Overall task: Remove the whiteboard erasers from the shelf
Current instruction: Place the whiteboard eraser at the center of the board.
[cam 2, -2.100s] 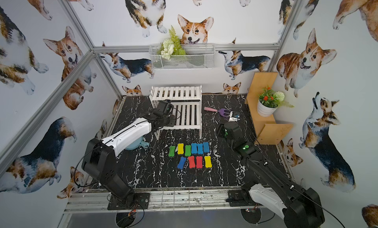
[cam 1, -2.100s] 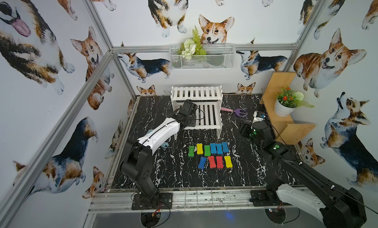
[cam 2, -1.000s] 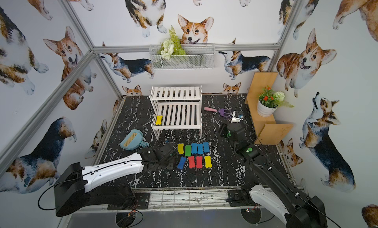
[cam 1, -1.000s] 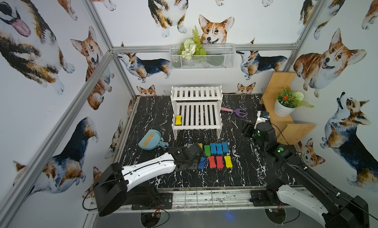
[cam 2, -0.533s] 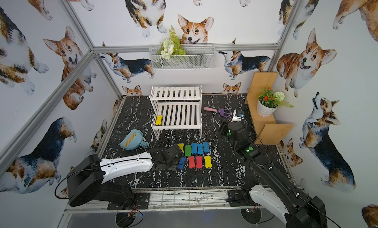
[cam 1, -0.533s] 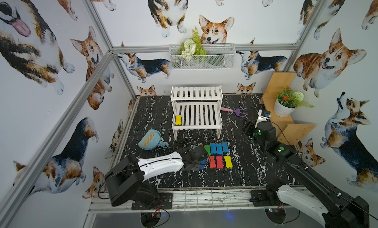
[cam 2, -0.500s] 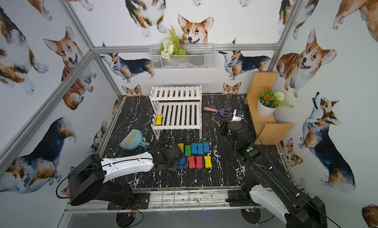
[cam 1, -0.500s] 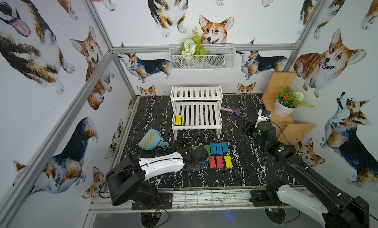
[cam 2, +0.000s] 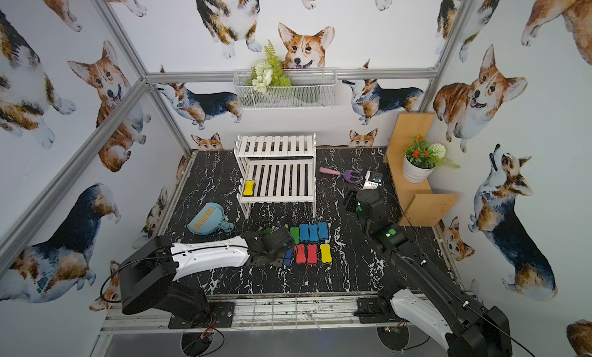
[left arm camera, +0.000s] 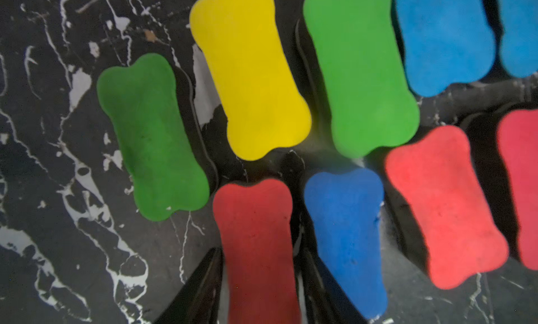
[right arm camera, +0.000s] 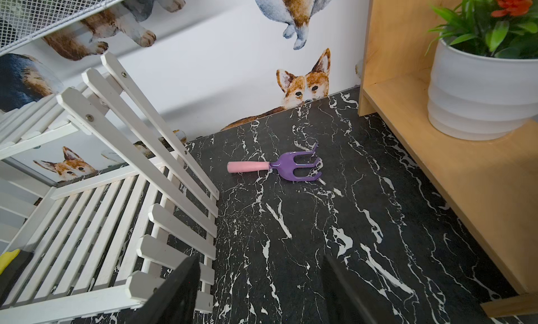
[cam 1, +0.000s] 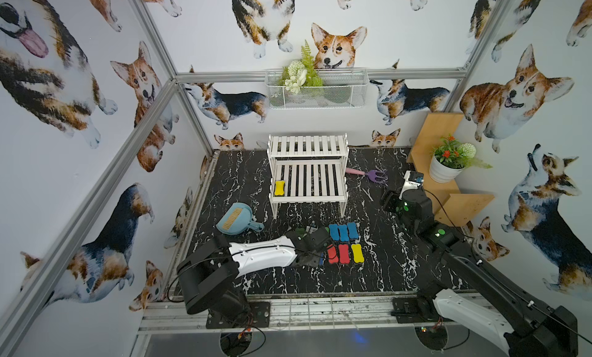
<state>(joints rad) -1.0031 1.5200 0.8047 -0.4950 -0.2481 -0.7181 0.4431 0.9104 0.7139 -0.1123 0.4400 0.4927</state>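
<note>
Lying front-to-back on the shelf, lower tier, left front corner, the yellow eraser seemed nearer the left gripper, fingers flanking a red eraser before the shelf, clamped or loose unclear, than the spread, empty right gripper.

red eraser: matt, finely grained top | shelf: white-painted wooden slats | tabletop: smooth black marble-look | garden fork: glossy plastic
</note>
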